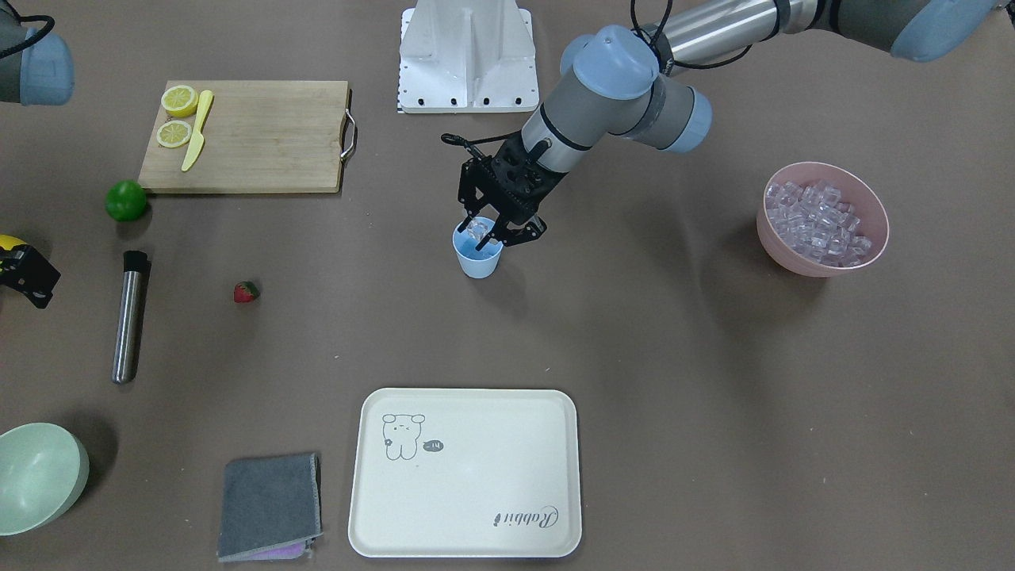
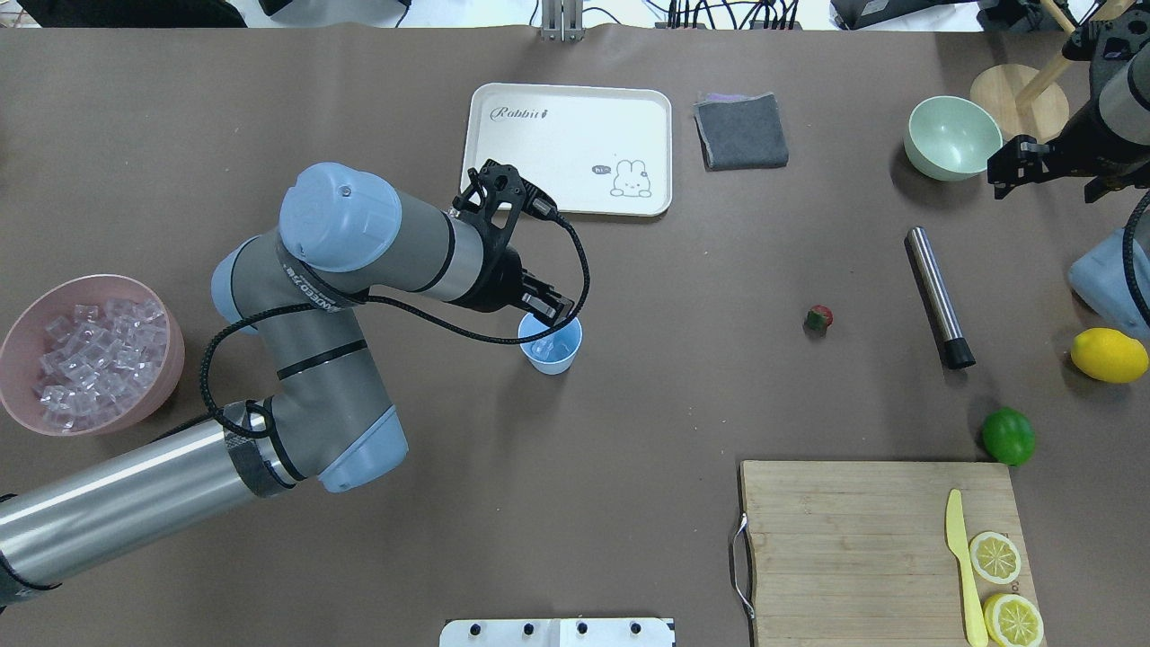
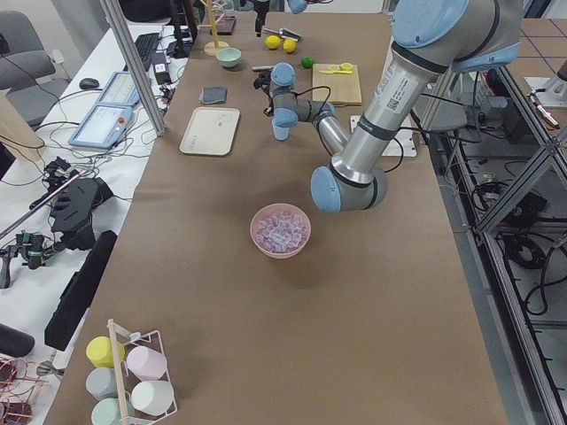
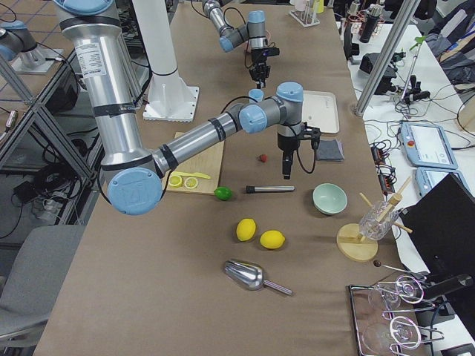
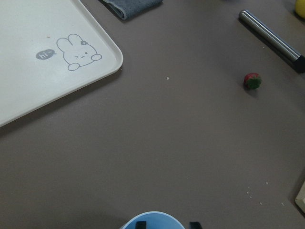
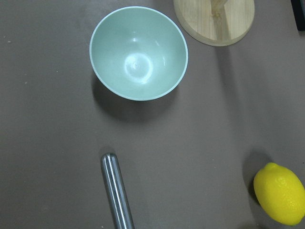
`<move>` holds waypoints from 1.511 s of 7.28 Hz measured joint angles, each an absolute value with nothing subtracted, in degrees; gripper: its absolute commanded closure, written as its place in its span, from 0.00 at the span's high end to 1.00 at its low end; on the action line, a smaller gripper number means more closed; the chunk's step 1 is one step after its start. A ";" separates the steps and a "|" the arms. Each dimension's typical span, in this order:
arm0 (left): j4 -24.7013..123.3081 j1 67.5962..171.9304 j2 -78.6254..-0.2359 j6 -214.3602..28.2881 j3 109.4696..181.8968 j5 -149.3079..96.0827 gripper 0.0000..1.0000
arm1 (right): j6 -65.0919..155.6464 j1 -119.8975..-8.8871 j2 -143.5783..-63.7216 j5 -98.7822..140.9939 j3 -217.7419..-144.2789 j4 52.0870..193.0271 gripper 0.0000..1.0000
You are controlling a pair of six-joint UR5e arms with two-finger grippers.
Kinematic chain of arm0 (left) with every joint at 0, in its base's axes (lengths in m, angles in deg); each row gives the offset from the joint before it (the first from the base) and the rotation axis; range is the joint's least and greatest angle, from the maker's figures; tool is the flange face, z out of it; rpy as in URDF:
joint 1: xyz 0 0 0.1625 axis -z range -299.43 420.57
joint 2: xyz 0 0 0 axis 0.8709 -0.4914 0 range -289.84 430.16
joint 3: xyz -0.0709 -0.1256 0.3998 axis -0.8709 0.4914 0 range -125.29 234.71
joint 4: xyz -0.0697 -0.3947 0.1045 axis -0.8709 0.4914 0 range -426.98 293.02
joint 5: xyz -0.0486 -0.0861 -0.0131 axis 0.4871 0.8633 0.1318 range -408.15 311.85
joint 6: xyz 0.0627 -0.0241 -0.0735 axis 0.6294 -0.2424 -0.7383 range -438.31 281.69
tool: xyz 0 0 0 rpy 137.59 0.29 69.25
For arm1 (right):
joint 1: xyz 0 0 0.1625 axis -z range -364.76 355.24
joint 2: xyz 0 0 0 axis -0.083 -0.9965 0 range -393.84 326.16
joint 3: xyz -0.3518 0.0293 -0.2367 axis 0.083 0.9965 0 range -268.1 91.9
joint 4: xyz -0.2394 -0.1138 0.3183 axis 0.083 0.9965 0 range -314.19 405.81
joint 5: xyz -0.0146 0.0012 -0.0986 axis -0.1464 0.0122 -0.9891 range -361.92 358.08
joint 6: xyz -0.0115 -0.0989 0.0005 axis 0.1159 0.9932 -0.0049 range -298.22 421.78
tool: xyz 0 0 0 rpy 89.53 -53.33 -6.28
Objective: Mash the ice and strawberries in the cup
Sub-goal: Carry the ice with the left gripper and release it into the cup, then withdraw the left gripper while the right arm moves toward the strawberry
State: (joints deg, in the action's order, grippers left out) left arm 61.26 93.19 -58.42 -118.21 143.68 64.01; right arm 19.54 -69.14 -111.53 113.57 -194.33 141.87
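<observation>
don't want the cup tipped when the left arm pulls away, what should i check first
1. Cup upright: ok.
2. Ice inside the cup: ok, at least one cube shows.
3. Left gripper jaws apart over the cup mouth: not ok, still closed on an ice cube.
4. Strawberry in the cup: not ok, it lies on the table.
5. Metal rod free to pick up: ok, it lies alone.
6. Right gripper open: ok.

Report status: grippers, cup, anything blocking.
Left gripper closed on an ice cube over the cup, ice inside. Right gripper by the green bowl, open. Strawberry on the table, not in cup. Nothing seen blocking the cup.
</observation>
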 measured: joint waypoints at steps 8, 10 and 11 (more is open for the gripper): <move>63.99 92.43 -55.67 -118.58 145.59 63.98 0.97 | 19.50 -69.10 -111.39 113.79 -195.19 141.88 1.00; 63.80 92.82 -53.11 -118.83 148.82 64.04 0.97 | 19.56 -69.10 -111.16 113.85 -195.16 141.88 1.00; 63.55 94.07 -51.84 -118.68 149.68 64.28 0.97 | 19.56 -69.03 -111.10 113.98 -195.17 141.88 1.00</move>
State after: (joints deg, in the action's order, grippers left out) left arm 63.55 94.07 -51.84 -118.68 149.68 64.28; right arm 19.56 -69.03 -111.10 113.98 -195.17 141.88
